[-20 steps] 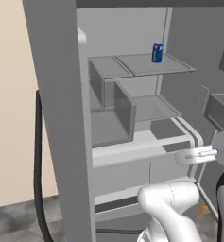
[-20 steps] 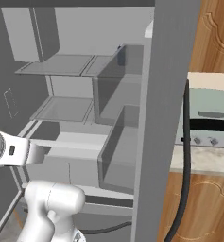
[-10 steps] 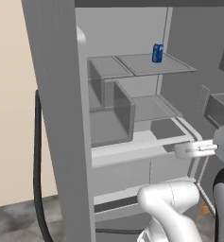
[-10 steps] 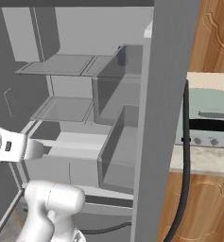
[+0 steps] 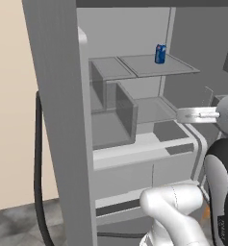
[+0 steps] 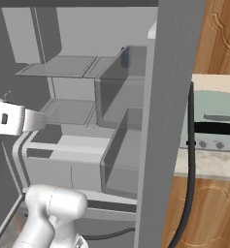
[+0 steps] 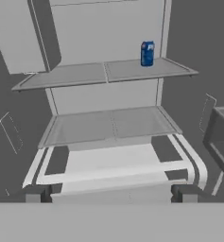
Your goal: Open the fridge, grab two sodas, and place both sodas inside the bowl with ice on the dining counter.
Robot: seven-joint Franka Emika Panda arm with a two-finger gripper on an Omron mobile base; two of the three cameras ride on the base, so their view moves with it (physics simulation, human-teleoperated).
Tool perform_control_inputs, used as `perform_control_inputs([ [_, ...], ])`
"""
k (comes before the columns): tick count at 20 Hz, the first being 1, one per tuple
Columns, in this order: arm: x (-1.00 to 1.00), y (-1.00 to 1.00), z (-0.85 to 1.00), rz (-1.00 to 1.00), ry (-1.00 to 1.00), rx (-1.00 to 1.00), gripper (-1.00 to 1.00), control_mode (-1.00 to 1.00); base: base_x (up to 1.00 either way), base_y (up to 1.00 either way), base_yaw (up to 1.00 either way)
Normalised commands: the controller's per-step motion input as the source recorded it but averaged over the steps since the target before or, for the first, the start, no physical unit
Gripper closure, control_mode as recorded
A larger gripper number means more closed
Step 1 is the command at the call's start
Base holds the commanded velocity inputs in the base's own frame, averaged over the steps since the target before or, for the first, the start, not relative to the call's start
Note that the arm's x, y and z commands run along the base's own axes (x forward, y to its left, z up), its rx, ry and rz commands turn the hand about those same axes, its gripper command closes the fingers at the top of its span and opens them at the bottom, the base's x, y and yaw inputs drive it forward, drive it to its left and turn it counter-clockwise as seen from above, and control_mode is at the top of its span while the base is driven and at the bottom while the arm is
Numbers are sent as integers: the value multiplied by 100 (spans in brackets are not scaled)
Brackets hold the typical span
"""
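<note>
While the fridge [image 5: 57, 96] stands open, reach for the blue can [image 7: 147, 53].
Claw [image 5: 192, 115] is released and empty; the can sits above and ahead, slightly right, on the upper shelf [image 7: 108, 73]. You should rise, centre the jaws around it upright, then close.

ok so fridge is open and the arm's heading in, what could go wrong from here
The blue soda can stands on the upper shelf, well above the open pincer, which sits level with the lower shelf. A straight push forward would likely miss the can or bump that shelf's front edge. The can is upright near the back, so a nudge from one finger could tip it. A second soda is not in view, so it may take searching.
</note>
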Motion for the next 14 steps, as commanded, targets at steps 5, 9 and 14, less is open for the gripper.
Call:
perform_control_inputs([
  [5, 39, -20, 42, 1, -29, 0, -100, -100, 0, 0, 0],
  [9, 30, 0, 11, -2, -37, 0, -100, -100, 0, 0, 0],
  [14, 36, -3, 8, -7, -24, 0, -100, -100, 0, 0, 0],
])
